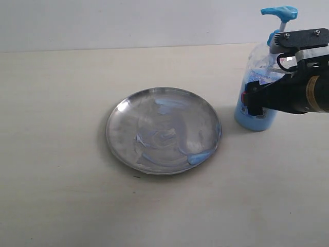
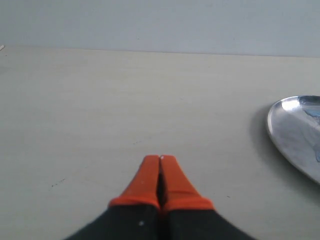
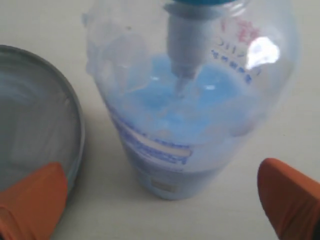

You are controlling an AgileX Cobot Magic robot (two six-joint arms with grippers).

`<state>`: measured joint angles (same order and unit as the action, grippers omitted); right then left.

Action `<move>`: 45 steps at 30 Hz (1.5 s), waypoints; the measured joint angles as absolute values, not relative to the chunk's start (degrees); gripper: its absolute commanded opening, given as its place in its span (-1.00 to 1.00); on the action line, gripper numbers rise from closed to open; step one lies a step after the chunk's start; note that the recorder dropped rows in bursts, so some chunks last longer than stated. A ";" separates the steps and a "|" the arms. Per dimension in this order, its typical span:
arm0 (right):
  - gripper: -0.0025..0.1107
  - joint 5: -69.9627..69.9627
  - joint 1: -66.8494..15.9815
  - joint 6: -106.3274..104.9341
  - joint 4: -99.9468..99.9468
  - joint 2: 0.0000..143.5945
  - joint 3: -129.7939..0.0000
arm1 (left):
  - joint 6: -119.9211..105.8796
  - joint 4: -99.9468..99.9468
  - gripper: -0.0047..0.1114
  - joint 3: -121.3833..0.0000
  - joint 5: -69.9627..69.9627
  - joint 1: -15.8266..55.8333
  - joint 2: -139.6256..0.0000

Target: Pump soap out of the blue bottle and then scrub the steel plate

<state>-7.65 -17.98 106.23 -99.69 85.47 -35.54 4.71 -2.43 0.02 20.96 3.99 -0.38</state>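
In the exterior view the black right arm (image 1: 300, 95) reaches in level with the blue bottle (image 1: 254, 119) and covers part of its middle. The bottle stands upright on the pale bench (image 1: 61, 195), clear above and light blue below, with its bright blue pump head (image 1: 280, 12) above the arm. The steel plate (image 1: 117, 114) lies flat beside the bottle, round, shiny and shallow. It is streaked with pale smears of soap (image 1: 198, 158), which is thickest as a blob on the rim nearest the bottle. In the left wrist view the left pincer (image 2: 160, 172) is clenched, its orange fingers pressed together on nothing. It sits over bare bench, with the plate's edge well off to one side of the tips. In the right wrist view the right pincer (image 3: 162, 195) is released, its orange fingers (image 3: 35, 197) spread wide. The bottle stands between them, touching neither, and shows its blue-and-white label (image 3: 160, 150) and the soap pooled inside. The plate's rim lies just beyond one finger.
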 measured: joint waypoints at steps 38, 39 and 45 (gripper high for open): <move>0.68 -26.23 -17.98 15.94 -47.97 70.27 -34.06 | 4.71 -2.43 -0.92 0.02 20.96 3.99 -0.38; 0.68 -27.98 -17.98 9.50 -40.80 70.27 -34.34 | 4.71 -2.43 -0.92 0.02 20.96 3.99 -0.38; 0.69 -35.92 -17.98 -9.57 -11.45 70.27 -34.73 | 4.71 -2.43 -0.92 0.02 20.96 3.99 -0.38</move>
<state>-35.92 -17.98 -9.57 -11.45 70.27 -34.73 4.71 -2.43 0.02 20.96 3.99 -0.38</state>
